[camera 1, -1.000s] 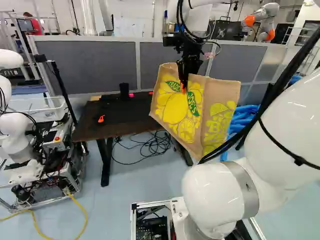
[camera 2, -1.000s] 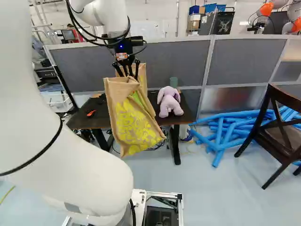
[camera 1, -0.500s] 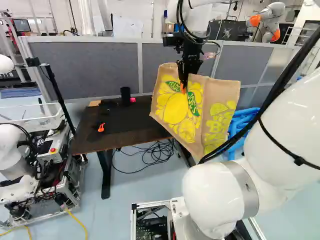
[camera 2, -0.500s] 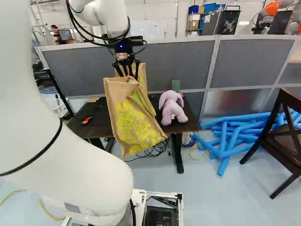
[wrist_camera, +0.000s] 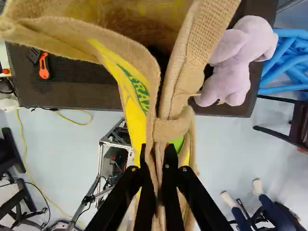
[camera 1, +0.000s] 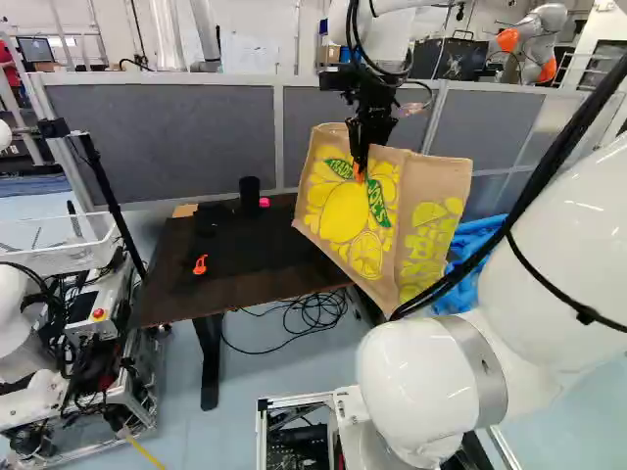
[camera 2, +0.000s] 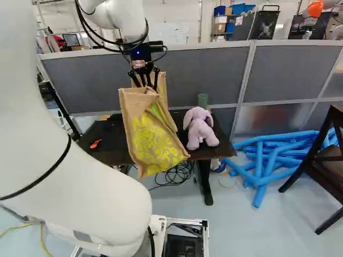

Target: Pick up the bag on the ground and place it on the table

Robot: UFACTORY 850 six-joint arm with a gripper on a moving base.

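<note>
We tag the bag [camera 1: 343, 211] as tan with a yellow lemon print, yellow lettering and green leaves. Table [camera 1: 162, 299]: we mark dark brown, its mat [camera 1: 265, 240] black. We log a lilac stuffed toy [camera 2: 201, 128], bright blue tubes [camera 2: 268, 155], a dark brown chair [camera 2: 331, 168], plain grey partition panels [camera 2: 300, 69], pale blue-grey floor [camera 2: 257, 230]. We put the arm [camera 1: 431, 377] as glossy white, gripper [camera 1: 360, 168] black, cup [camera 1: 249, 193] black, cutter [camera 1: 200, 265] orange.
</note>
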